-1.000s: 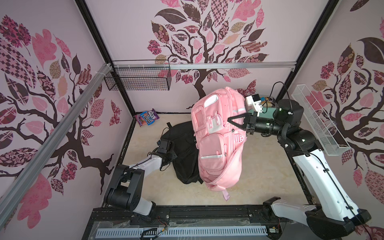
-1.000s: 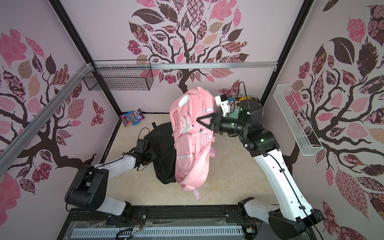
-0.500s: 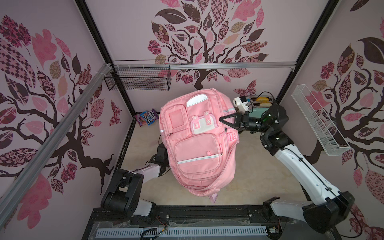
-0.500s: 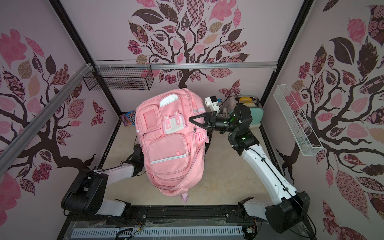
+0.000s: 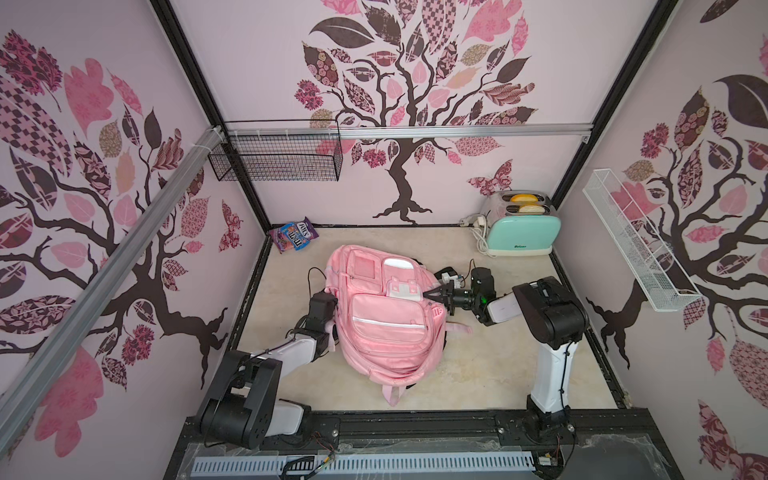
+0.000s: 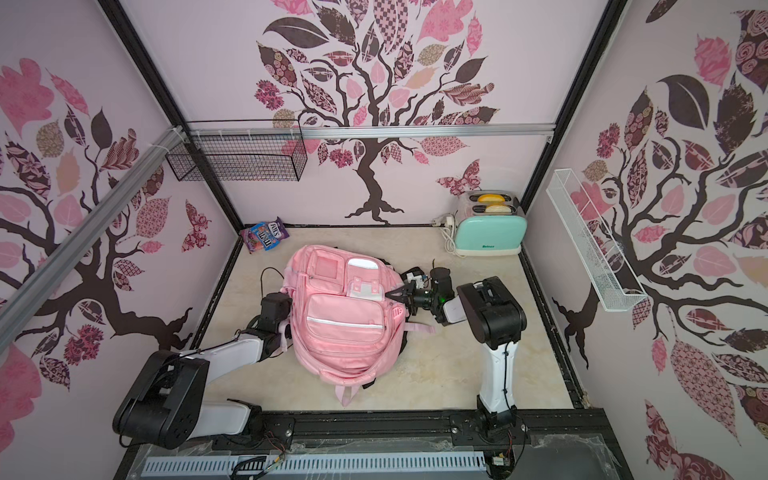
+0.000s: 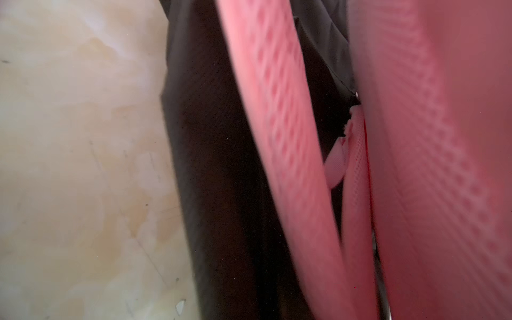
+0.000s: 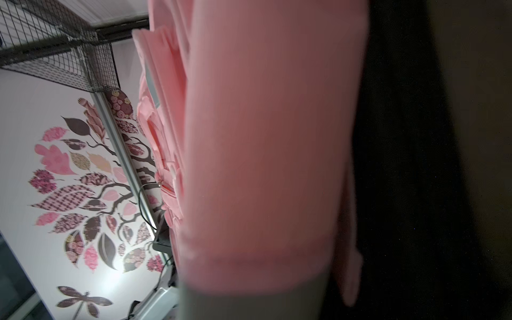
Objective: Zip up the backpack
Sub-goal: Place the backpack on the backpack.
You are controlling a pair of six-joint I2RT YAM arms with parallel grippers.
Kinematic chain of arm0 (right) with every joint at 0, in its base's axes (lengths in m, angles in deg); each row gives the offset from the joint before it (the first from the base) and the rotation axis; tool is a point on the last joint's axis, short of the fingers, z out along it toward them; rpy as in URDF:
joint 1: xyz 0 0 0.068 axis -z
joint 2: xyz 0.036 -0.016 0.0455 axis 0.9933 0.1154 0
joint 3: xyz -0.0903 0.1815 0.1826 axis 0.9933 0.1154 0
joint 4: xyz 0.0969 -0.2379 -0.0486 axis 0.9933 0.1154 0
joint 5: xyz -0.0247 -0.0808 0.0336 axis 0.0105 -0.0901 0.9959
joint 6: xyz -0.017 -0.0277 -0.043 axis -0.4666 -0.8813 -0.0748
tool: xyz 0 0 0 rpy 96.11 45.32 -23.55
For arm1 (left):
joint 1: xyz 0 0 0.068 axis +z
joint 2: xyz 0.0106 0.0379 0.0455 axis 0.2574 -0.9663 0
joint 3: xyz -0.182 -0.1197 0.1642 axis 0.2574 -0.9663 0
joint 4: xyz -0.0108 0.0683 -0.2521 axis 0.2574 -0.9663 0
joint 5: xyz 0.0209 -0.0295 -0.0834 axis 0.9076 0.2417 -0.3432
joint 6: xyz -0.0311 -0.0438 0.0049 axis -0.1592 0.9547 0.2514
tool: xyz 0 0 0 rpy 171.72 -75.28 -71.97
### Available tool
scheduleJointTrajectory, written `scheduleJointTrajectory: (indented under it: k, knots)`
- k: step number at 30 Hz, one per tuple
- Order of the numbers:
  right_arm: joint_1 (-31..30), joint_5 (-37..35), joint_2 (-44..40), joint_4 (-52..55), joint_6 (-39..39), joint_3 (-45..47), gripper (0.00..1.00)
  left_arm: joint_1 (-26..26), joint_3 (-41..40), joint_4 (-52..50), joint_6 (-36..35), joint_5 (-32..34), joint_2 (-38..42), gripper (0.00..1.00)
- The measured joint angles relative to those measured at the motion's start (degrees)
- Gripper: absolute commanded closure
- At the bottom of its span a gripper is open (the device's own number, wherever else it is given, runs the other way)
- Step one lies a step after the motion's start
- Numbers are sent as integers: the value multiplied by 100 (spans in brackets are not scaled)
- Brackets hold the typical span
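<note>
Backpack (image 5: 388,328) of light-pink fabric lying front-up over black fabric (image 7: 221,166) on beige tabletop (image 5: 498,374), we see right gripper (image 5: 432,295) pinching its side edge, left gripper hidden beneath, pressed together, mint-green toaster (image 5: 521,237) holding two yellow bread slices (image 5: 521,199).

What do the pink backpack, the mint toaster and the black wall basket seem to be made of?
Pink backpack: soft matt woven fabric, probably synthetic; it sags and creases, with stitched seams.
Mint toaster: smooth glossy shell, plastic or painted metal, cannot tell which; its top looks like shiny metal.
Black wall basket: thin wire grid, likely coated metal; see-through.
</note>
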Motion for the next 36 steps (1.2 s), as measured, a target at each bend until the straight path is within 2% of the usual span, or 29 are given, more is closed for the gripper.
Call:
scheduleJointTrajectory:
  k: [1, 5, 9, 12, 16, 19, 23, 30, 36]
  knots:
    - [-9, -162, -236, 654, -474, -111, 100, -2, 0, 4, 2, -39, 20, 94]
    - [-68, -791, -927, 2673, -1838, -588, 100, -13, 0, -76, 0, -133, 286, 63]
    - [-118, -1397, -1366, 4050, -2730, -881, 100, -74, 269, -638, -96, -173, 684, 48]
    - [-160, -1762, -1486, 4776, -3132, -1043, 100, -111, 721, -1427, -269, -22, 890, 46]
    - [-96, -2323, -1366, 5353, -3458, -1119, 100, -87, 1401, -2522, -507, 590, 1145, 46]
    - [22, -2553, -1095, 5490, -3582, -1123, 100, -42, 1880, -3233, -651, 1222, 1292, 46]
    - [-2, -2559, -966, 5499, -3663, -1298, 100, -50, 2166, -3707, -756, 1683, 1423, 46]
    - [-13, -2524, -848, 5549, -3744, -1419, 100, -52, 1941, -3650, -776, 1447, 1491, 39]
    - [-13, -2533, -848, 5626, -3792, -1462, 100, -87, 1685, -3152, -778, 1102, 946, 36]
